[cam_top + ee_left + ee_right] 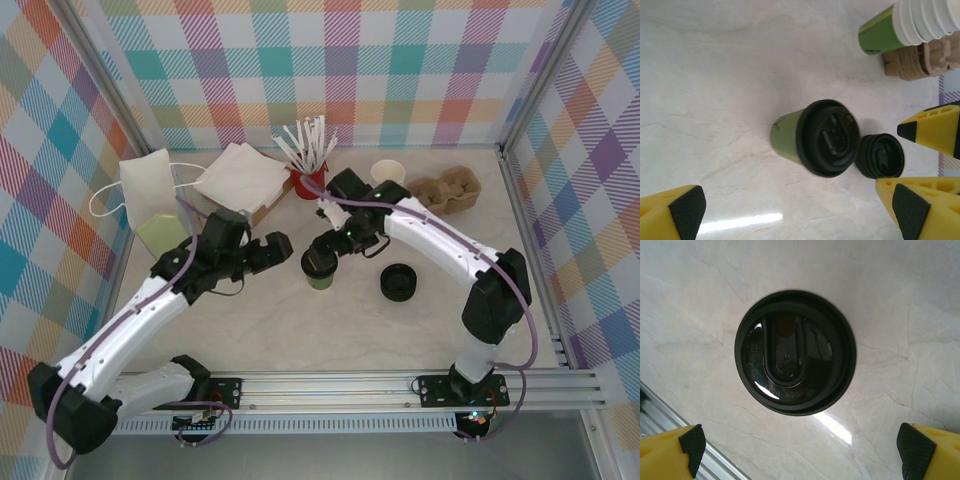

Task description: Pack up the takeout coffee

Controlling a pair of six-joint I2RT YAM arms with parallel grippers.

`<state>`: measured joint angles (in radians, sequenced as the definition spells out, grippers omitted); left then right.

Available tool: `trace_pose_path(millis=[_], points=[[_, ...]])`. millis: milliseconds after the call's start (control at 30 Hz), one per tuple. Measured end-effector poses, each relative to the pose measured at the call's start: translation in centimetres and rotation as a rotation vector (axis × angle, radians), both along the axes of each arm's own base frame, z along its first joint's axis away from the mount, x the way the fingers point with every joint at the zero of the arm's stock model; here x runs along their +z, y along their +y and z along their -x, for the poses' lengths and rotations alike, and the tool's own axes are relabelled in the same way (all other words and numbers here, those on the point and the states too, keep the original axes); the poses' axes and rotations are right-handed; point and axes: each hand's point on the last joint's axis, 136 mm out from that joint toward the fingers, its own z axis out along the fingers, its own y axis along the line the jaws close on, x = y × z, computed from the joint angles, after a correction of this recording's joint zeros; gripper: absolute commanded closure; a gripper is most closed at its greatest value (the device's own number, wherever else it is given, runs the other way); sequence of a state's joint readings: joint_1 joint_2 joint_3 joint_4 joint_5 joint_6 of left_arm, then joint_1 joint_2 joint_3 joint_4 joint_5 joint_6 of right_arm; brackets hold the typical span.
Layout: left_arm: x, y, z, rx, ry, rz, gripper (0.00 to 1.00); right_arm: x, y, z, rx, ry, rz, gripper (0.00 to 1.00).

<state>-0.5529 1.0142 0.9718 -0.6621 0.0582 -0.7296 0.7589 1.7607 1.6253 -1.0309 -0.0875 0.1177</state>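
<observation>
The lidded takeout coffee (795, 351) stands upright on the desk (280, 330), straight below the right gripper (802, 444) (the nearer one) — jaws spread wide either side — while the left gripper (797, 210), equally wide and empty, waits just beside it

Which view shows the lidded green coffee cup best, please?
Left wrist: the takeout coffee shows green wall and black lid together. Right wrist sees the lid from straight above; top external shows the cup small.
</observation>
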Motion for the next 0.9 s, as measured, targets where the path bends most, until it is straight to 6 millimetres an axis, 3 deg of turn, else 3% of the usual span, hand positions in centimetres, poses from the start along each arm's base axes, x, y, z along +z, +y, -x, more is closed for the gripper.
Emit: trace_pose_path(millis=[300,900], points=[[-3.0,2.8,2.4,0.055,0.056,-0.061,0.0,-3.1,2.0,-0.3,0.098,-0.021,0.172,0.0],[-3.2,3.0,2.5,0.062,0.057,-0.066,0.0,-3.8,2.6,-0.3,0.135,-0.002,0.193,0.0]])
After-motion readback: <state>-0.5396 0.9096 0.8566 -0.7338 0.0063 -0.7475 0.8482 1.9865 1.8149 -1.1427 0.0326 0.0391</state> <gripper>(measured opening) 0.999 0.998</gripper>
